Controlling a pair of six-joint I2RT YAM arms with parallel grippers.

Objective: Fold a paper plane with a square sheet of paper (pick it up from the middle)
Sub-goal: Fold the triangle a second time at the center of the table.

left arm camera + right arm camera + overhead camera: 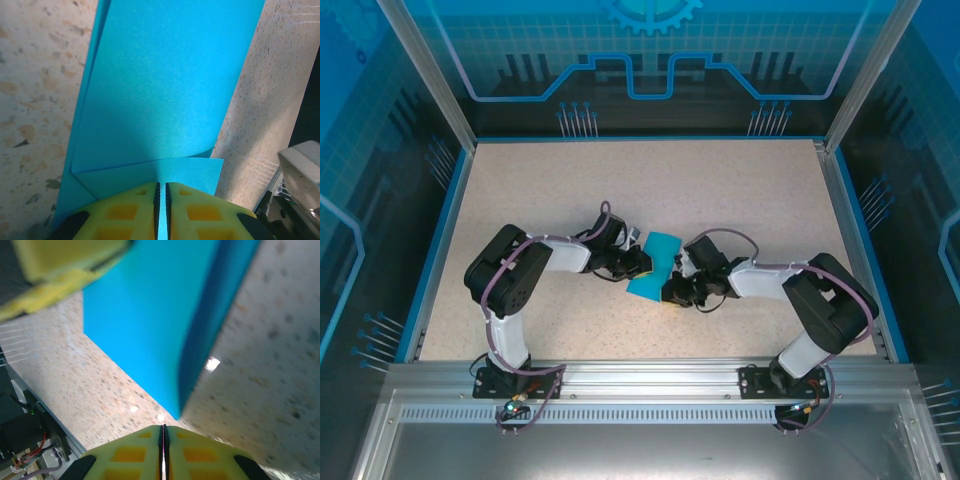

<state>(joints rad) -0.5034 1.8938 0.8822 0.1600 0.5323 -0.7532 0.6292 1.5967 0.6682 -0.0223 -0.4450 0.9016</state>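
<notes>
The teal-blue sheet of paper (655, 262) lies mid-table between both grippers, doubled over into layers with a diagonal crease. My left gripper (638, 263) is shut on its middle. In the left wrist view a thin strip of paper (165, 90) runs between the closed yellow fingers (135, 207). My right gripper (675, 287) is slightly open with nothing in it. In the right wrist view the gripper (163, 426) sits just short of a lower corner of the folded paper (150, 325), not touching it.
The speckled beige table (740, 190) is ringed by a blue rim and glass walls. A metal rail (650, 375) runs along the near edge by the arm bases. The left gripper's yellow finger (60, 260) shows at the top left of the right wrist view.
</notes>
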